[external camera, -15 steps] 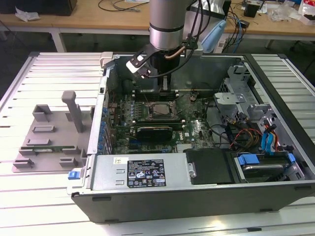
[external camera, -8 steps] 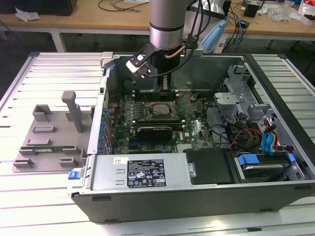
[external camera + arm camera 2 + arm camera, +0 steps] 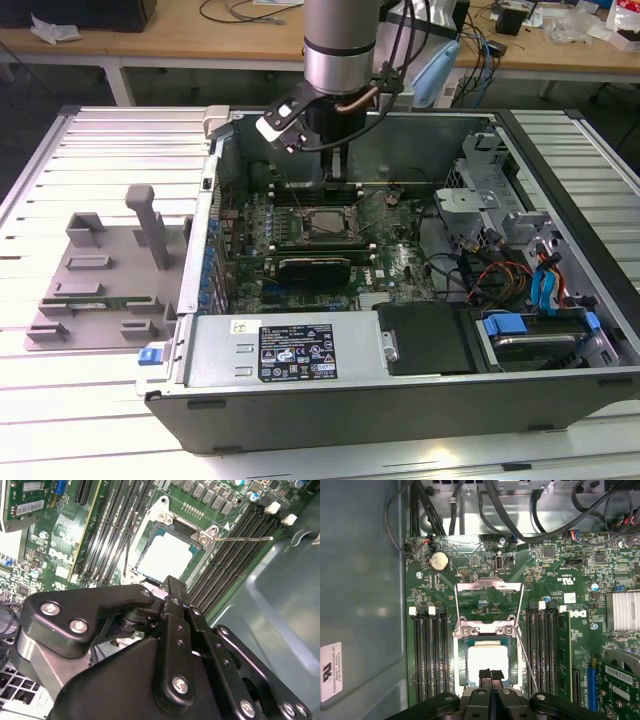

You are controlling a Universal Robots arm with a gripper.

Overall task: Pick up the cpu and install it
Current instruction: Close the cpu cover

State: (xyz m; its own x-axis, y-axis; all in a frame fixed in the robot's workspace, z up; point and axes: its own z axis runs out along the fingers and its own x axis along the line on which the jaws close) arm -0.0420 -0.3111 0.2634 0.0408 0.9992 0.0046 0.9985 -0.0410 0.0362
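Gripper [image 3: 490, 674] held over cpu [image 3: 486, 658] in open case.
The cpu is seen lying in the socket [image 3: 462, 660]; the jaws are clenched together just above it.

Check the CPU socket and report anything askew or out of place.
Nothing looks damaged or askew. The cpu lies flat and square in the socket, with the shut gripper over it. The load plate is flipped up and the retention lever stands unlatched, so the socket is open, not clamped.

Silver-grey cylindrical arm [image 3: 338, 40] with black cables [image 3: 404, 45]; black hand [image 3: 490, 673] studded with silver screws [image 3: 180, 684].
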